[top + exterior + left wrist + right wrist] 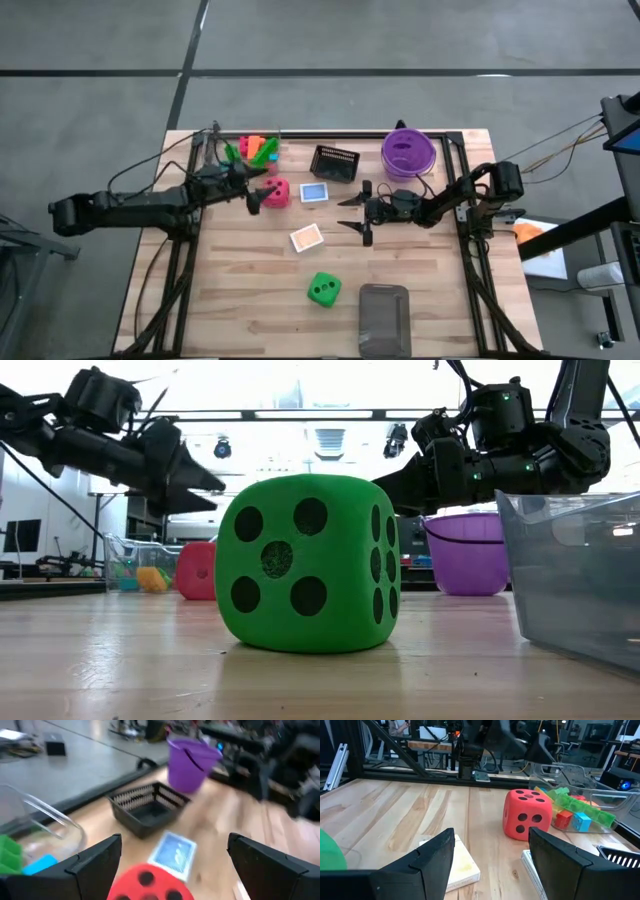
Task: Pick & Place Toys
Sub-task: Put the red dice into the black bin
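Observation:
My left gripper [255, 190] [175, 842] is open just left of the red die [277, 192] [150, 882]; its fingers hang higher than the die without touching it. The right gripper [358, 215] [491, 835] hangs open near the table's middle, facing the red die [527, 814]. Flat on the wood lie a blue card [314, 192] [172, 852] and an orange card [307, 238] [460, 865]. Nearer the front edge, the green die [323, 289] [305, 565] rests on the table. Small bright bricks [255, 150] [575, 810] lie in a clear tray at the far left.
The black mesh basket [335, 162] [145, 807] and the purple bowl [407, 152] [190, 762] stand along the far edge. A clear plastic box [384, 318] [580, 575] sits at the near edge, right of the green die.

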Controlling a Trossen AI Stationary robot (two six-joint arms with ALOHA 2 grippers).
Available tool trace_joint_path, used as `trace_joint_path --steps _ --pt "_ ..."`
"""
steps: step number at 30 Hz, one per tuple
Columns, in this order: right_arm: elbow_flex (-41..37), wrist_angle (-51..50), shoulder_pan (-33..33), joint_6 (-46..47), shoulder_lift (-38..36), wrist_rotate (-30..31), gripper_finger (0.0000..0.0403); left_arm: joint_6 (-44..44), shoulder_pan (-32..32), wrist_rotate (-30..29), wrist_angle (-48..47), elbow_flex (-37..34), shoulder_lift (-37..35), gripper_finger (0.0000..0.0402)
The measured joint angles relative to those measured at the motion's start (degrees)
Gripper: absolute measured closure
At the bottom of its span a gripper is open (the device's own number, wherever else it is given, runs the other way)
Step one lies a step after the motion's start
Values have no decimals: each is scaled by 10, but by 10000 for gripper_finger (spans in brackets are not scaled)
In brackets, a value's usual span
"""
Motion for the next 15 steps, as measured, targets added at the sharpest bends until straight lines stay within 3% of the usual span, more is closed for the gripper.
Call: trace_joint_path --steps 7,15 --pt "3 0 0 0 0 0 151 24 -29 -3 -180 69 5 35" --pt "4 -5 0 -3 0 0 151 82 -89 -78 -302 142 15 34"
